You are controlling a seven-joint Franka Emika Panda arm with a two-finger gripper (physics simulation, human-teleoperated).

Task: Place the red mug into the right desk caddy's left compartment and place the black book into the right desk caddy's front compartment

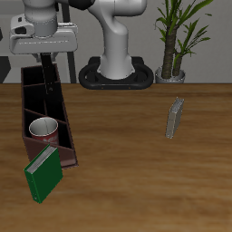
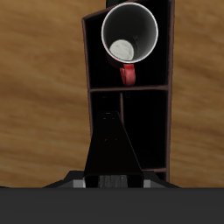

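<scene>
One small thick black hardcover book [image 2: 112, 147], probably stiff and light, hangs clenched across its covers in the tool [image 1: 45, 63]; red patterned mug [image 1: 42, 130] at twelve o'clock in the wrist view.

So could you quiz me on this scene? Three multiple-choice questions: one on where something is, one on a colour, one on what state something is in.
1. Where is the red mug?
A. On the bare table
B. Inside the long brown box
C. Beside the plant pot

2. What colour is the book leaning against the box?
A. Blue
B. Yellow
C. Green

3. What are the jaws doing?
A. Open and empty
B. Closed on a black book
C. Closed on the mug

Answers:
1. B: the box walls surround the mug.
2. C: its cover is plainly green.
3. B: a dark slab sits between them, above the box.
</scene>
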